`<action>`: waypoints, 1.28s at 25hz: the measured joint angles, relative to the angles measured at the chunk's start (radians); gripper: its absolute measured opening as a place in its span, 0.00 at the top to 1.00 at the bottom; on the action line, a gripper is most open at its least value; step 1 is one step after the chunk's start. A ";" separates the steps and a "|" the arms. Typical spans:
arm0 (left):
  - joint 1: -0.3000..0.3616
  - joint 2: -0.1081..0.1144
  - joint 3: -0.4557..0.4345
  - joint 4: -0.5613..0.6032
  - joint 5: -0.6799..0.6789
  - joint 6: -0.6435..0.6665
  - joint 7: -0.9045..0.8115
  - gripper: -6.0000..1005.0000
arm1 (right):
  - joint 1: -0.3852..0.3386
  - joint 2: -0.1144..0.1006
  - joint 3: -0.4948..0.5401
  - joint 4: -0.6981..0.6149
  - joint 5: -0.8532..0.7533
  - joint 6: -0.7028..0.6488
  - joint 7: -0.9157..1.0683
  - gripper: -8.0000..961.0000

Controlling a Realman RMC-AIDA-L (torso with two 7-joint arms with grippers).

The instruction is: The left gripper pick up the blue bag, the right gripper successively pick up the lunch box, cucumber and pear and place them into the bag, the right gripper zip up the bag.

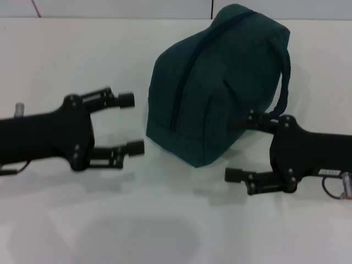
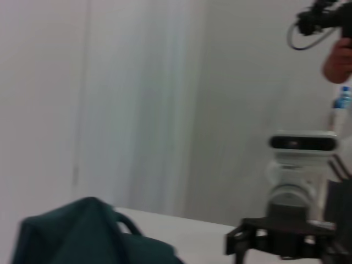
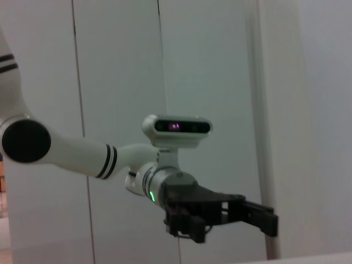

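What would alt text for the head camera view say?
A blue bag, zipped shut, stands on a white table between two black robot arms. The left claw and right claw are both open and hold nothing.

Black two-fingered left pincer [image 1: 131, 124] and right pincer [image 1: 237, 149], white arm, green ring light.

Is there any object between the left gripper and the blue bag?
No. The left gripper, jaws open, faces the blue bag across bare white table. Nothing visible lies between them.
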 joint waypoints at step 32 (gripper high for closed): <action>0.013 -0.003 -0.009 -0.038 0.058 0.041 0.062 0.11 | 0.004 0.016 -0.006 -0.001 -0.090 0.030 0.001 0.08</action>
